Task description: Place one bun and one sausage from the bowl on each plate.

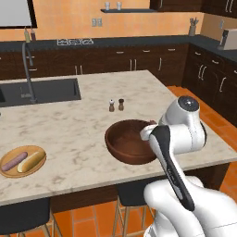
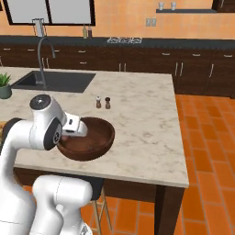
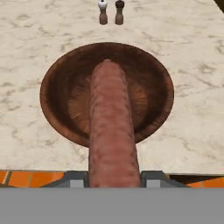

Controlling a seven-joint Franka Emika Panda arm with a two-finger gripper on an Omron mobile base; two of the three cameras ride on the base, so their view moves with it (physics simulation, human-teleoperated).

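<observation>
In the hand view a long reddish-brown sausage [image 3: 111, 127] runs out from between my fingertips [image 3: 72, 178], and my gripper [image 3: 113, 179] is shut on it. Under it lies the dark wooden bowl [image 3: 57, 109], and I see nothing else inside it. From the base cameras the hand [image 1: 149, 133] sits at the near rim of the bowl [image 1: 127, 143], with its fingers hidden behind the arm. At the counter's front left a tan-orange plate [image 1: 40, 163] holds one sausage [image 1: 13, 161] and one bun [image 1: 30, 161].
Salt and pepper shakers [image 1: 116, 105] stand just beyond the bowl. A sink [image 1: 44, 90] with a tall faucet [image 1: 28, 69] is at the back left. A potted plant [image 2: 3, 86] is at the far left. Stools [image 1: 23, 216] sit under the counter's front edge.
</observation>
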